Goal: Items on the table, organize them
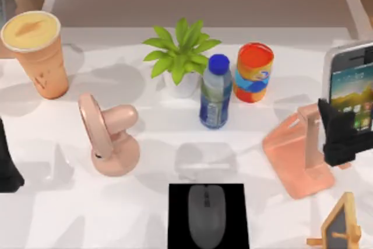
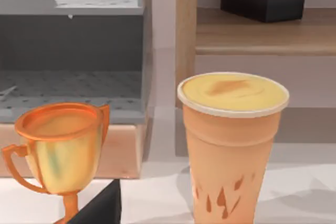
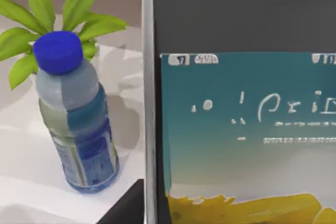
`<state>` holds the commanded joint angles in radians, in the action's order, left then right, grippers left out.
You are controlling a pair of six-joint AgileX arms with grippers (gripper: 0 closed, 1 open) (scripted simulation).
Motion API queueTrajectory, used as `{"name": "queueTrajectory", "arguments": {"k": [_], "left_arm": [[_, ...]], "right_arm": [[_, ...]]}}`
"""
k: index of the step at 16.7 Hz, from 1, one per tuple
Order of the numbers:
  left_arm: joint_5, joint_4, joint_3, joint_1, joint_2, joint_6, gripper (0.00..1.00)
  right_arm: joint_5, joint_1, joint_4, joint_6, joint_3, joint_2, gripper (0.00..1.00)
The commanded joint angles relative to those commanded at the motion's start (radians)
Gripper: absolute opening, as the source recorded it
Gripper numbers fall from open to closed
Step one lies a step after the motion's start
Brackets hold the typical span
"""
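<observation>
The smartphone stands upright at the table's right side, just above a pink phone stand, and my right gripper is shut on its lower part. Its screen looms close in the right wrist view. A dark grey mouse lies on a black pad at the front middle. The tall orange cup with a yellow top stands at the back left and rises right ahead as the cup in the left wrist view. My left gripper hangs at the left edge, in front of the cup.
On the white table, a pink fan stands left of centre. A potted plant, blue-capped bottle and colourful can line the back. A small wooden board sits front right. A trophy stands beside the cup.
</observation>
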<state>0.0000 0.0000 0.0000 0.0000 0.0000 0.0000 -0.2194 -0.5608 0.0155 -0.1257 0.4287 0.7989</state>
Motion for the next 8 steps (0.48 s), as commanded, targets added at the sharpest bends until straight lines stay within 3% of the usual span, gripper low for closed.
{"name": "queueTrajectory", "arguments": {"k": [8], "left_arm": [[0.0, 0.0, 0.0, 0.0, 0.0, 0.0, 1.0]], "right_arm": [[0.019, 0.0, -0.103, 0.035, -0.025, 0.135, 0.0]]}}
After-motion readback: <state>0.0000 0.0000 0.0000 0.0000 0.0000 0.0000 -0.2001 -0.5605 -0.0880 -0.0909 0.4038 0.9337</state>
